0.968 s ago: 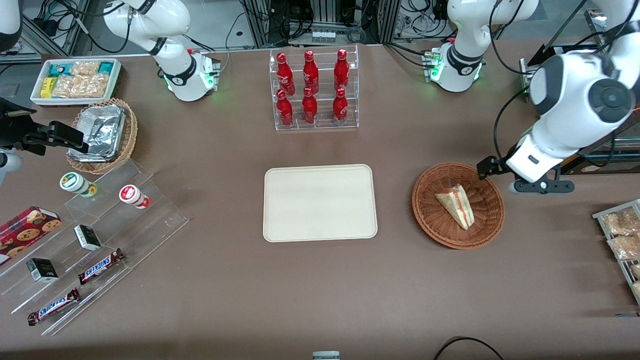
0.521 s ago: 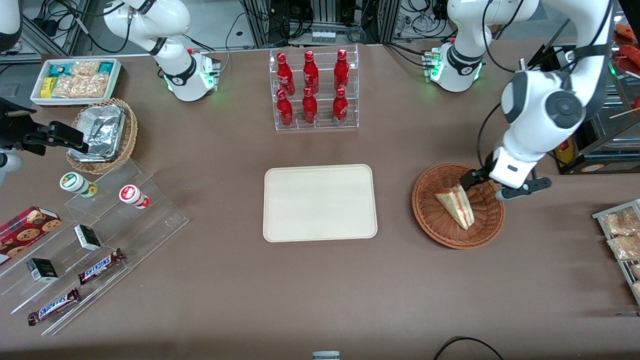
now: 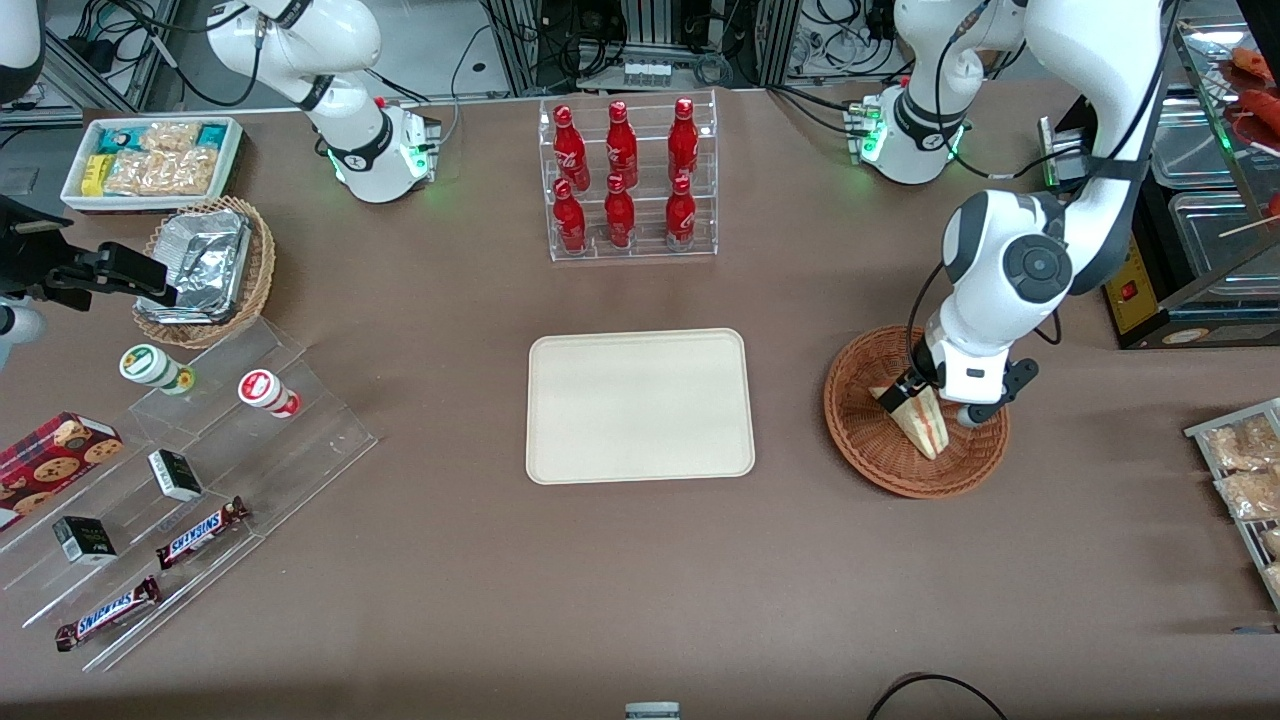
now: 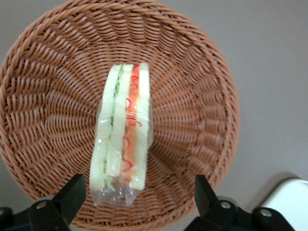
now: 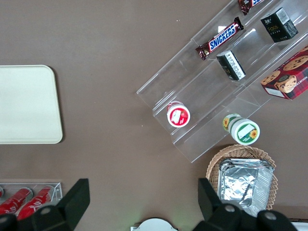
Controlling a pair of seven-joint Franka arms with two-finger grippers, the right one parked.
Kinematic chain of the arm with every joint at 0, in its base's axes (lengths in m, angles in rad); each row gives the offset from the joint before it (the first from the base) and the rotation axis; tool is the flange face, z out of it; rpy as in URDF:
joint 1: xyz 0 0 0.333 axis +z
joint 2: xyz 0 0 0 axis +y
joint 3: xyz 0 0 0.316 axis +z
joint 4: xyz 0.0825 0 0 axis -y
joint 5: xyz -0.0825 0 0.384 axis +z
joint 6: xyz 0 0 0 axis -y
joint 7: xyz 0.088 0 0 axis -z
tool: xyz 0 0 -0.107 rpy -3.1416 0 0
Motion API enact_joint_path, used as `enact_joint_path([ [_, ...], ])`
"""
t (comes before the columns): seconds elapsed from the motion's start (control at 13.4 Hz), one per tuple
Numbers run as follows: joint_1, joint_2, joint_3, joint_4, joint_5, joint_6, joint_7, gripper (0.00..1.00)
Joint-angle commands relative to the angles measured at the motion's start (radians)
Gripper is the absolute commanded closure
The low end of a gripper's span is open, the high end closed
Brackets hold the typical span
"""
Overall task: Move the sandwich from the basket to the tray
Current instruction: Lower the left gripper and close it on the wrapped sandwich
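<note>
The clear-wrapped sandwich [image 3: 925,425] [image 4: 123,139] lies in the round reddish-brown wicker basket [image 3: 868,455] [image 4: 48,96], its red and green filling edge facing up. My left gripper [image 3: 913,388] [image 4: 138,195] hangs just above the basket, over the sandwich's wide end. It is open: one dark fingertip [image 4: 72,190] shows on each side of the wrapper's crimped end, and neither touches it. The cream-beige tray [image 3: 640,405] [image 4: 291,202] [image 5: 26,103] lies flat at the table's middle, beside the basket, with nothing on it.
A clear rack of red bottles [image 3: 625,180] stands farther from the front camera than the tray. Toward the parked arm's end are a tan basket with foil containers [image 3: 205,265], a white snack bin [image 3: 150,160] and a clear stepped display [image 3: 200,480]. Snack packets [image 3: 1245,470] lie at the working arm's end.
The left arm has swung from the table's edge in over the basket and come down. Its gripper now hangs over the sandwich's wide end. The sandwich has not moved.
</note>
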Motion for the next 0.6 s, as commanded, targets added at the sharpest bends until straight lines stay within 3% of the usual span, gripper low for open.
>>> enact_joint_path([
  [0.0, 0.001, 0.02, 0.005, 0.002, 0.05, 0.005, -0.036, 0.0],
  [0.3, 0.005, 0.062, 0.008, 0.005, 0.05, 0.013, -0.041, 0.0],
  [0.37, 0.005, 0.068, 0.008, 0.005, 0.057, 0.013, -0.041, 0.08],
  [0.52, 0.007, 0.079, 0.01, 0.004, 0.065, 0.02, -0.041, 0.63],
])
